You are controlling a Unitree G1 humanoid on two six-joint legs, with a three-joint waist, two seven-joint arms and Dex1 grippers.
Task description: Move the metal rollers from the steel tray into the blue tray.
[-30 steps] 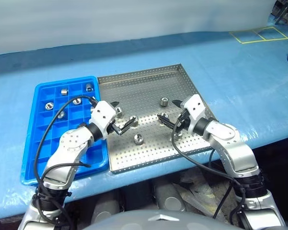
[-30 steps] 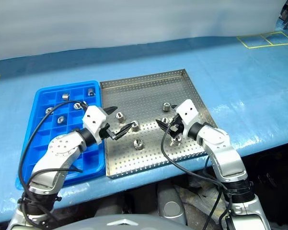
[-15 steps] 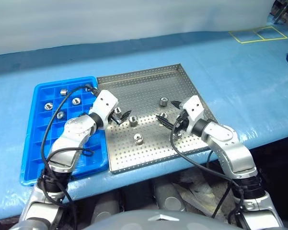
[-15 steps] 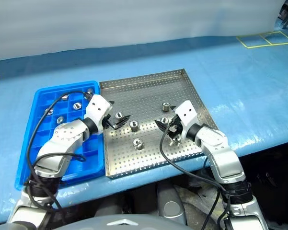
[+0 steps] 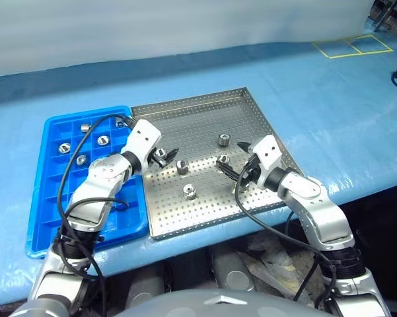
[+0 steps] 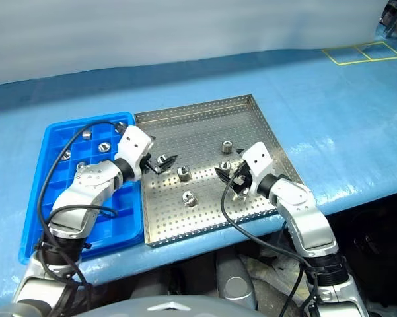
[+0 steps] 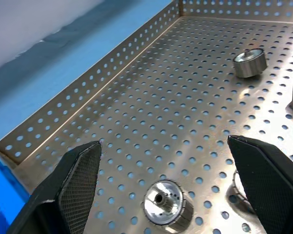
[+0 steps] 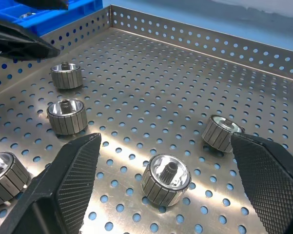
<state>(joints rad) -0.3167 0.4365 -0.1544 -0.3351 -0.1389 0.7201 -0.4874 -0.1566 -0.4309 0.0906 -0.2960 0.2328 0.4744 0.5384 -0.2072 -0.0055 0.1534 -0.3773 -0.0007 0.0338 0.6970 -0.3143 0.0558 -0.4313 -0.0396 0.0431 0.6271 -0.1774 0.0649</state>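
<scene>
The steel tray (image 5: 198,119) lies in the middle with several metal rollers loose on its perforated floor. My left gripper (image 5: 162,157) is open near the tray's left side, its fingers standing either side of one roller (image 7: 168,210) without touching it. My right gripper (image 5: 234,157) is open too, low over the tray's right half, with another roller (image 8: 166,179) lying just ahead between its fingertips. Further rollers sit at the tray's middle (image 5: 182,167), front (image 5: 189,192) and right (image 5: 223,139). The blue tray (image 5: 53,198) lies against the steel tray's left edge, with several rollers (image 5: 103,140) in its far cells.
Both trays rest on a blue-covered table whose front edge runs close under my arms. Yellow tape squares (image 5: 350,46) mark the far right corner. A black cable (image 5: 72,165) loops over the blue tray from my left arm.
My left gripper has moved away from me and leftward across the steel tray, coming to straddle the roller near the tray's left side. The right gripper has held still. Both stay open.
</scene>
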